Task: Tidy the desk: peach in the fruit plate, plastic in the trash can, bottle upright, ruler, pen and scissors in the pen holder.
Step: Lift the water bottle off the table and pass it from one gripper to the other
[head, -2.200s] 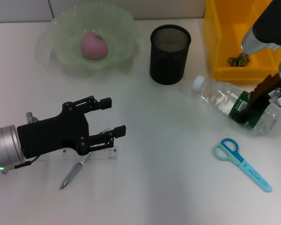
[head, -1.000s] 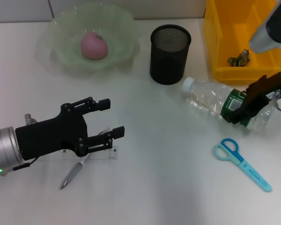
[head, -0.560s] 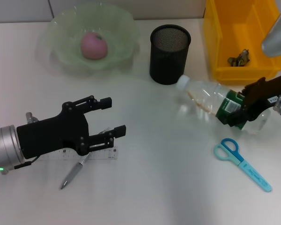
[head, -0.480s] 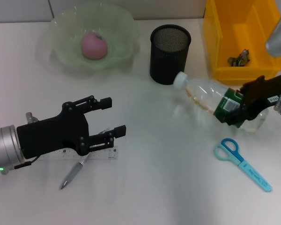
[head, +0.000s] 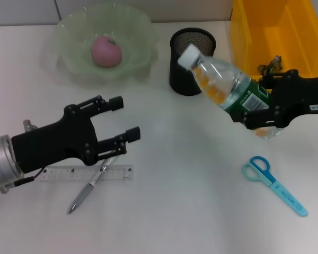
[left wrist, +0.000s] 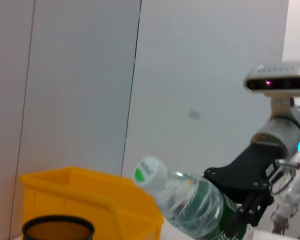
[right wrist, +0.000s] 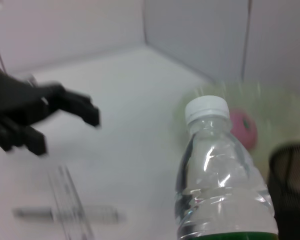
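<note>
My right gripper (head: 256,111) is shut on the green-labelled lower part of the clear bottle (head: 226,83) and holds it off the table. The bottle is tilted, its white cap (head: 190,55) in front of the black mesh pen holder (head: 186,80). The right wrist view shows the bottle (right wrist: 220,175) close up. My left gripper (head: 125,118) hovers open over the ruler (head: 85,173) and pen (head: 87,190). Blue scissors (head: 275,185) lie at the front right. The peach (head: 106,52) sits in the green fruit plate (head: 69,63). A crumpled plastic piece (head: 270,66) lies in the yellow trash can (head: 254,37).
The trash can stands at the back right, close behind the raised bottle and the right arm. In the left wrist view the bottle (left wrist: 190,200) hangs before the yellow bin (left wrist: 90,195). Bare white table lies between the two grippers.
The right gripper has lifted the bottle off the table and swung its cap up toward the pen holder. The left gripper rose slightly, uncovering the ruler.
</note>
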{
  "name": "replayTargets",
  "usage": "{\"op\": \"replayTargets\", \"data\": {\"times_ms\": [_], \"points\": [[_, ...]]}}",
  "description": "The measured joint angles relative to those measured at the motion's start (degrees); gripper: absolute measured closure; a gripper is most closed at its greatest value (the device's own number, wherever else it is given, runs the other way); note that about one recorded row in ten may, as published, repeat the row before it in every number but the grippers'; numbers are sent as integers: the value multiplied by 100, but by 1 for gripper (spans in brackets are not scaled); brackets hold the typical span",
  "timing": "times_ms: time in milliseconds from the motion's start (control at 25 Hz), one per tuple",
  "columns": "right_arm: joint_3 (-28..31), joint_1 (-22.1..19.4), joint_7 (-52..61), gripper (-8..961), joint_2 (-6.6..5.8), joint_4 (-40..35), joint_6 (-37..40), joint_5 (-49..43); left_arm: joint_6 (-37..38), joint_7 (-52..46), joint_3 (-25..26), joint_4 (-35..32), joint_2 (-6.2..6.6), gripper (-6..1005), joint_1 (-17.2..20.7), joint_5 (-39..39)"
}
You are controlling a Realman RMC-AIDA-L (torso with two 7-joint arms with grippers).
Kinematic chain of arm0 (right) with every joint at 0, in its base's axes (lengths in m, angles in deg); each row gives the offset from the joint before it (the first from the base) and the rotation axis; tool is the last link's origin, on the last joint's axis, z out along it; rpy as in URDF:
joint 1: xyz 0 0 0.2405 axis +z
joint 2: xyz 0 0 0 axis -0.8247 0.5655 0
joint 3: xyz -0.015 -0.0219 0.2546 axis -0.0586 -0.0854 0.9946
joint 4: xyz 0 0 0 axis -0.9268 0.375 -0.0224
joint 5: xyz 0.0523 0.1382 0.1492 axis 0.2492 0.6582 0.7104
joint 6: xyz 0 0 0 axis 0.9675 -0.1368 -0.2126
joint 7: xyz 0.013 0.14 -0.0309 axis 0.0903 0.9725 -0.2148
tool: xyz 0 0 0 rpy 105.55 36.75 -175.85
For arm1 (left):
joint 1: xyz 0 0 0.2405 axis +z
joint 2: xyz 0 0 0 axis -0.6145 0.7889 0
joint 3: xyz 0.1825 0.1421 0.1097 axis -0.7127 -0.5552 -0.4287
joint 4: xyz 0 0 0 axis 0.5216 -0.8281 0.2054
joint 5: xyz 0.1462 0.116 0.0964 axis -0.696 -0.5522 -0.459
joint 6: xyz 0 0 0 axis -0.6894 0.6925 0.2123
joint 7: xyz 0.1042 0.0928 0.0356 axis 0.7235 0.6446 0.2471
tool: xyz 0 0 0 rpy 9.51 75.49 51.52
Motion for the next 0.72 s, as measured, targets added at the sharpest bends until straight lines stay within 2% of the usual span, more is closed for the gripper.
{"op": "replayTargets", "data": {"times_ms": [80, 200, 320, 440, 480, 520, 720], "points": [[92, -153, -667, 192, -2, 315, 39, 751, 58, -78, 0, 1, 3, 322, 0, 100], [98, -218, -1109, 192, -2, 566, 69, 1189, 94, -252, 0, 2, 5, 324, -30, 211], [100, -236, -1880, 192, -2, 1125, 279, 1803, 100, -554, 0, -9, 9, 325, -86, 238], [99, -190, -2628, 192, -2, 1748, 482, 2272, 188, -823, 3, -44, 19, 327, -158, 243], [98, -125, -3107, 192, -5, 2195, 588, 2544, 317, -874, 11, -47, 21, 328, -195, 255], [98, -125, -3107, 191, -5, 2195, 588, 2544, 317, -874, 11, -47, 21, 328, -195, 255], [123, 154, -4092, 191, -8, 3273, 792, 2882, 737, -920, 27, -51, 23, 331, -244, 439]]}}
